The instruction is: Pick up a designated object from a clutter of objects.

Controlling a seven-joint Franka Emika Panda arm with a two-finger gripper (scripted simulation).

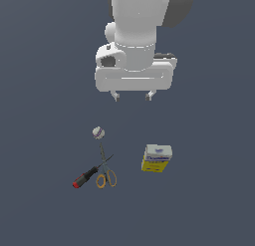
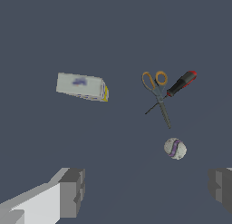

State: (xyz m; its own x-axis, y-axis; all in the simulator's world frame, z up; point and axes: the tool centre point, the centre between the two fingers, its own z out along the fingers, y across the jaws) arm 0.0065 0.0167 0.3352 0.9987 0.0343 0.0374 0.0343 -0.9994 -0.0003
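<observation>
The gripper point(image 1: 133, 96) hangs above the dark grey floor point(image 1: 214, 200), its 2 short fingertips point(image 1: 116, 96) spread wide apart with nothing between them. In the wrist view the gripper point(image 2: 147, 191) shows the same gap, with 1 grey pad point(image 2: 72, 191) at each side of the picture.

The carton point(image 1: 157, 158) sits on the floor toward the exterior view's right, well apart from the other items. Its top part is white-grey with blue lettering, too blurred to read, and its lower part is yellow. In the wrist view the carton point(image 2: 82, 86) shows a blue smudge of print and a yellow edge.

Toward the exterior view's left lie the small white ball point(image 1: 98, 133), the orange-handled scissors point(image 1: 105, 169) and the red-and-black-handled screwdriver point(image 1: 85, 178), whose shaft crosses the scissors. The ball lies just at the scissors' tip.
</observation>
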